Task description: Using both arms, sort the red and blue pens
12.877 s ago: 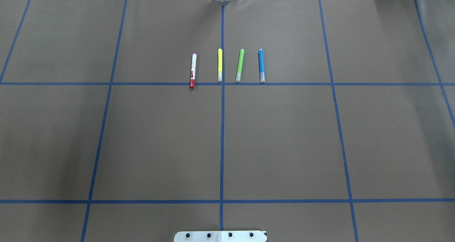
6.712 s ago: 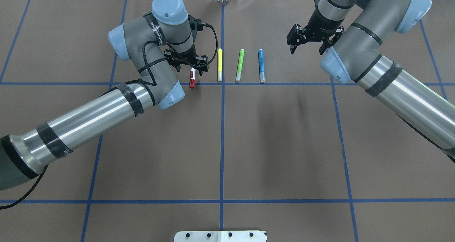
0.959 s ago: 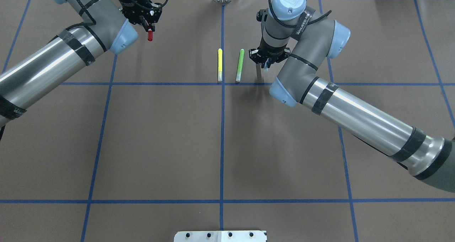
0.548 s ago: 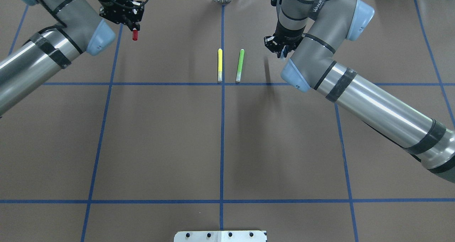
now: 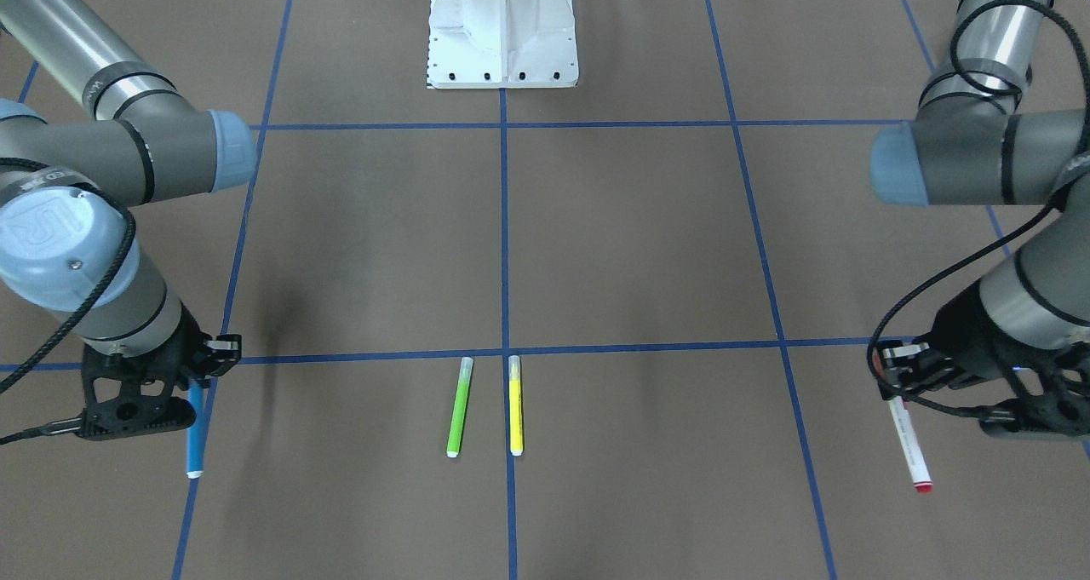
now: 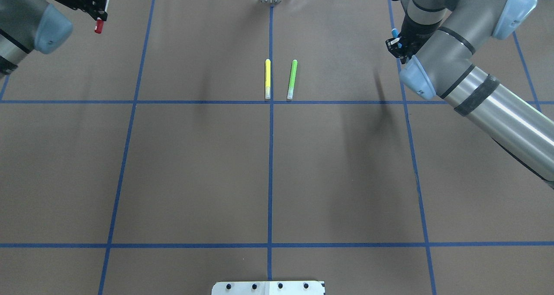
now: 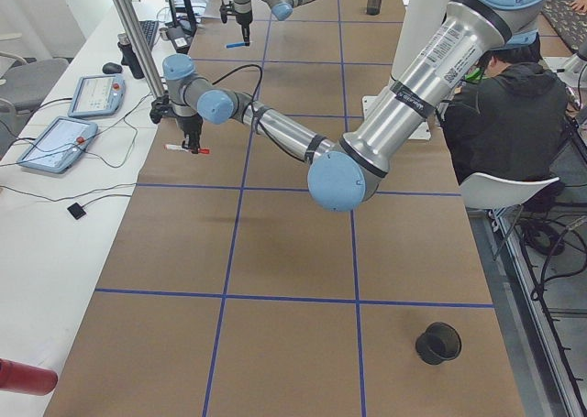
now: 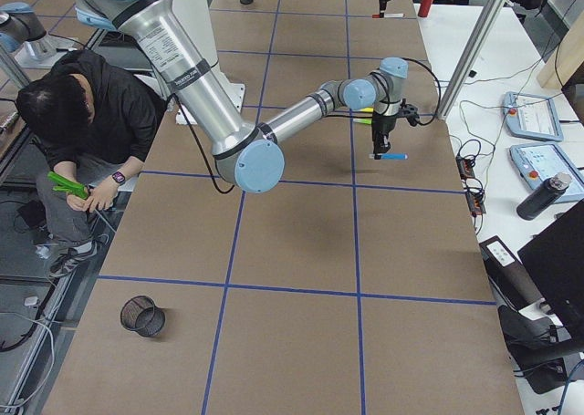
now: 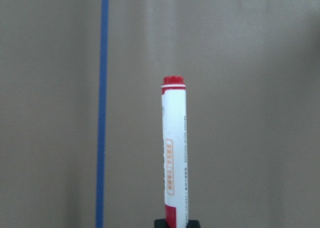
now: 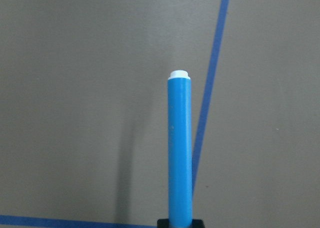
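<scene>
1. Left gripper (image 5: 904, 381) is clamped on the red pen (image 5: 909, 439). It grips the red cap end, and the white barrel sticks out roughly level past the fingers.
2. The red pen is held off the table (image 6: 194, 165), over the far-left part of the brown paper. In the overhead view it sits outboard of the left tape line (image 6: 130, 126) and near the far edge.
3. Right gripper (image 5: 183, 381) is clamped on the blue pen (image 5: 195, 431). It grips one end, and the blue barrel projects forward with its white end plug outermost. The gripped end is hidden by the fingers.
4. The blue pen is also off the surface: the right wrist view shows its shadow on the paper beside it. It hangs just beside the right tape line (image 6: 411, 147), in the far row of the grid.
5. Yellow marker (image 6: 268, 79) and lime-green marker (image 6: 292, 79) lie flat near the table centre, parallel and not touching. The yellow one is just beside the centre tape line (image 6: 270, 169), with the green one on the robot's right of it. Both are well apart from either gripper.
6. A black mesh cup (image 7: 438, 343) stands on the paper at the left end of the table. A person (image 7: 514, 96) sits behind the robot base.
</scene>
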Available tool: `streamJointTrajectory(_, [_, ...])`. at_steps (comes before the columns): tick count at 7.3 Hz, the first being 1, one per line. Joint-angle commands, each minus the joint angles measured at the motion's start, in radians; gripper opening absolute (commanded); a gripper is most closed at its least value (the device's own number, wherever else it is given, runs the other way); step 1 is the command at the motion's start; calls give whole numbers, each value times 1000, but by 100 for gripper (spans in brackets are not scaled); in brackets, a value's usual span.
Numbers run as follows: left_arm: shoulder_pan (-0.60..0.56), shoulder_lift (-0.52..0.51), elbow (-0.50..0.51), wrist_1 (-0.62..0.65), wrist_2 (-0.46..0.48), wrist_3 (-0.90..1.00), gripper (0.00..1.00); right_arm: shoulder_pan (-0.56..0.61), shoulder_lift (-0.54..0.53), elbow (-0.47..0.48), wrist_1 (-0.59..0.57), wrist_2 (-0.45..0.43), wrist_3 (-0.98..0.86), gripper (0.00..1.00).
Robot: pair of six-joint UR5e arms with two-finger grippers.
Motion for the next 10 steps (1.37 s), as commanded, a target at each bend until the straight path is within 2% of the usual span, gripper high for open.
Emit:
streamJointTrajectory(1, [-80,76,-87,99,2,181,0,74,-65,63,-144,-45,-226,0])
streamJointTrajectory(2, [-109,95,-136,166,2,255,0,125,-91,126,-237,-81,-383,0])
streamJointTrajectory(3, [-146,139,-211,258,35,359,0,140,-187,236,-298,-115,-483,0])
streamJointTrajectory(4, [-159,188,-283,353,100,440,0,166,-276,302,-312,-106,-502,0])
streamJointTrajectory(5, [-182,225,-311,395,114,517,0,198,-325,322,-368,-76,-528,0])
streamJointTrajectory(6, [-215,291,-337,400,114,580,0,214,-370,351,-436,-74,-563,0])
streamJointTrajectory(8, [-255,433,-408,401,112,637,0,257,-537,471,-508,-54,-623,0])
streamJointTrajectory(10, [-278,616,-517,401,112,665,0,375,-707,490,-548,45,-898,0])
